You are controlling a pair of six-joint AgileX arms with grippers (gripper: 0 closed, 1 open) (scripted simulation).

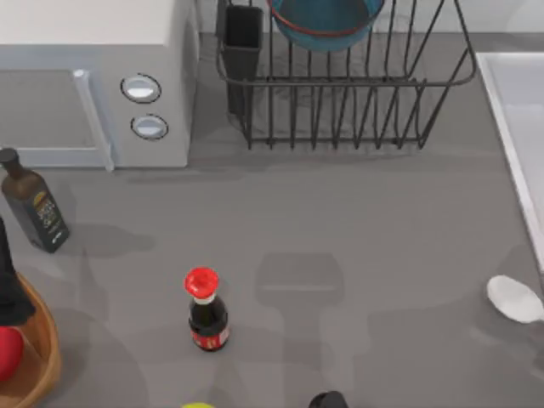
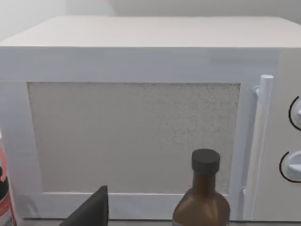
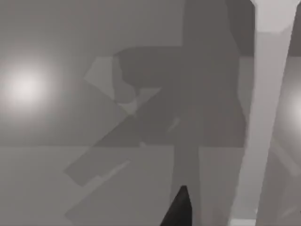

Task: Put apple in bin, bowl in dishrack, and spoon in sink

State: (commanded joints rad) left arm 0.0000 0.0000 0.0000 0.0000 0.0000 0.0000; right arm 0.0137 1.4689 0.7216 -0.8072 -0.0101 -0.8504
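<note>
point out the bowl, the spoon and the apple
bowl [image 1: 327,19], top view, on its greyish-blue inside, in the dishrack
spoon [image 1: 513,299], top view, on its white oval head
apple [image 1: 8,352], top view, on its red skin, inside the basket

We see the bowl [image 1: 325,21], apple [image 1: 8,353], bin [image 1: 42,357] and spoon [image 1: 515,299] cut by the top view's edges.

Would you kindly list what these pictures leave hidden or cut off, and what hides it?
- Apple: top view, cut by the left edge, inside the bin, itself mostly out of frame.
- Bowl: top view, cut by the top edge, in the dishrack.
- Spoon: top view, handle runs off the right edge.
- Sink: top view, basin cut by the right edge.
- Both grippers: finger state cannot be told.
</note>
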